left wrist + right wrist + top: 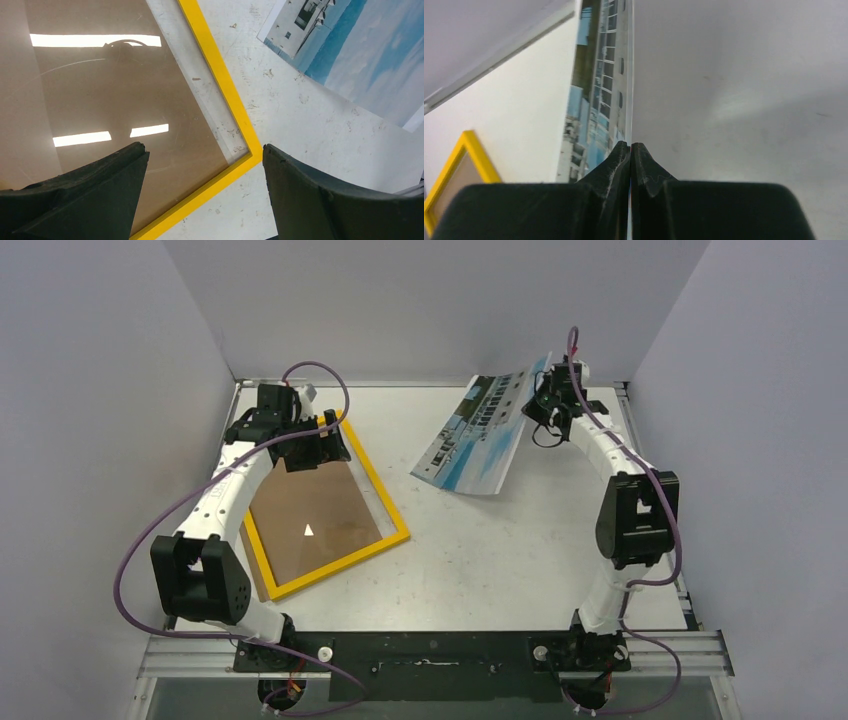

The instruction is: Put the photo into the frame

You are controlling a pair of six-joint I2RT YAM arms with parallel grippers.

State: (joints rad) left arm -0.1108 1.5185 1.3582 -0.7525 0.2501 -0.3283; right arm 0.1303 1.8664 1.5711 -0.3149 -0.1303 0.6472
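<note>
The frame [383,490], yellow side up, lies flat on the table's left half. It also shows in the left wrist view [225,90] and the right wrist view [454,165]. My left gripper [325,445] hangs open and empty high above the frame. My right gripper [545,400] is shut on the top edge of the photo [480,435] at the back right [630,145]. The photo [599,100] hangs tilted, picture side facing left, with its lower edge down near the table. It also shows in the left wrist view [360,55].
A plain brown backing board [300,510] lies under the frame's glass, shifted left, and sticks out at the frame's near-left corner. Grey walls close in the table on the left, back and right. The arm bases stand at the near edge.
</note>
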